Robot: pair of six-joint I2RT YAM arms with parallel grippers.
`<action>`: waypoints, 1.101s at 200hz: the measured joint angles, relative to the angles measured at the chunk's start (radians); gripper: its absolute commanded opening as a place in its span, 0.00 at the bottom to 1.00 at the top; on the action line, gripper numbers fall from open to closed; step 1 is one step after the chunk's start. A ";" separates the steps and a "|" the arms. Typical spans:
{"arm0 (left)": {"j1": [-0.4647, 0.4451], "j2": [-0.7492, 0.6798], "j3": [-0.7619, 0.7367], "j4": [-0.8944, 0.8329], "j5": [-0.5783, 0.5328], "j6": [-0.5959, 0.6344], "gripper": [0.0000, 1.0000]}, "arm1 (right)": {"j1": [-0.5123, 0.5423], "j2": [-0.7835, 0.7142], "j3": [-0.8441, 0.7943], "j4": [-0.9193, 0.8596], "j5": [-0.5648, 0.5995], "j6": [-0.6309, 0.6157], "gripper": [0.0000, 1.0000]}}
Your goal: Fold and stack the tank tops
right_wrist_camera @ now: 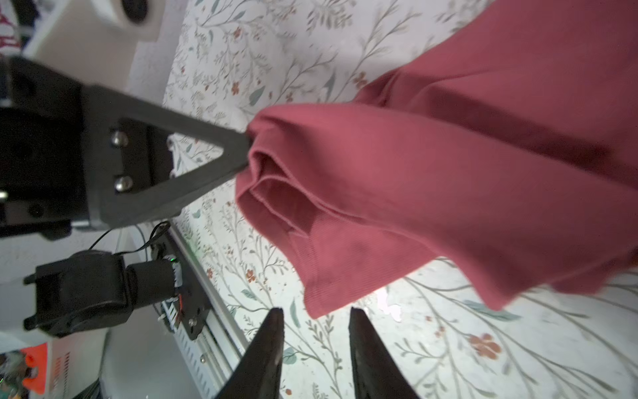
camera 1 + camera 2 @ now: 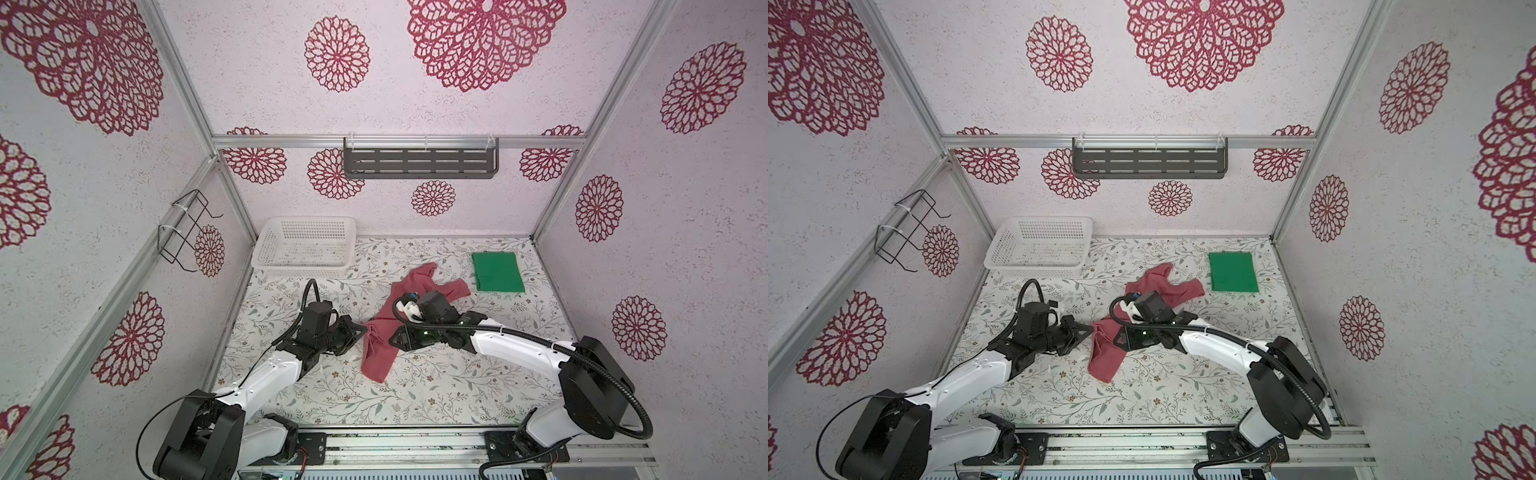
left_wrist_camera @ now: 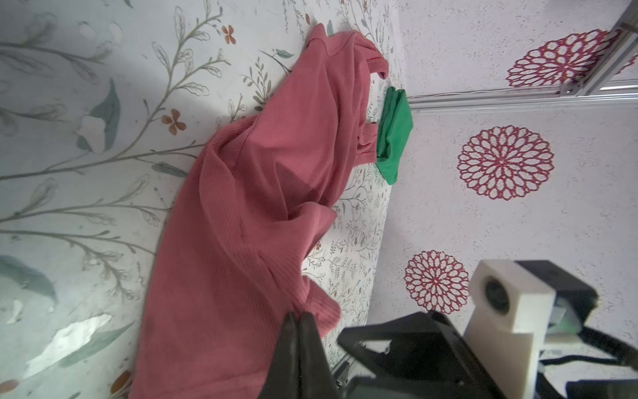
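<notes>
The dusty rose-red tank top (image 2: 379, 353) (image 2: 1105, 357) lies crumpled and stretched out mid-table, straps toward the back. My left gripper (image 2: 364, 328) (image 2: 1090, 328) (image 3: 298, 315) is shut on a bunched corner of its hem and holds it slightly raised; the right wrist view shows that pinch on the rose-red top (image 1: 414, 193). My right gripper (image 2: 395, 338) (image 1: 316, 312) is open just short of the hem's other corner, with nothing between its fingers. The green tank top (image 2: 497, 272) (image 2: 1232, 272) (image 3: 393, 131) lies folded into a flat rectangle at the back right.
A white perforated basket (image 2: 307, 239) (image 2: 1038, 243) stands at the back left of the floral table. A wire rack (image 2: 187, 232) hangs on the left wall and a grey slotted shelf (image 2: 419, 160) on the back wall. Metal rails run along the table's front edge.
</notes>
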 measured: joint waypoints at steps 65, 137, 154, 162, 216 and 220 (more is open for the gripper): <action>0.018 0.032 0.000 0.104 0.054 -0.045 0.00 | 0.057 0.052 -0.001 0.154 0.007 0.044 0.19; 0.019 0.034 0.000 0.114 0.069 -0.053 0.00 | 0.080 0.181 0.030 0.223 0.142 0.061 0.30; 0.019 0.034 0.000 0.114 0.069 -0.053 0.00 | 0.080 0.181 0.047 0.234 0.166 0.064 0.35; 0.019 0.034 0.000 0.114 0.069 -0.053 0.00 | 0.080 0.181 0.055 0.237 0.176 0.065 0.38; 0.019 0.034 0.000 0.113 0.069 -0.053 0.00 | 0.080 0.182 0.070 0.234 0.210 0.069 0.13; 0.019 0.034 0.000 0.113 0.069 -0.053 0.00 | 0.080 0.183 0.072 0.234 0.212 0.062 0.05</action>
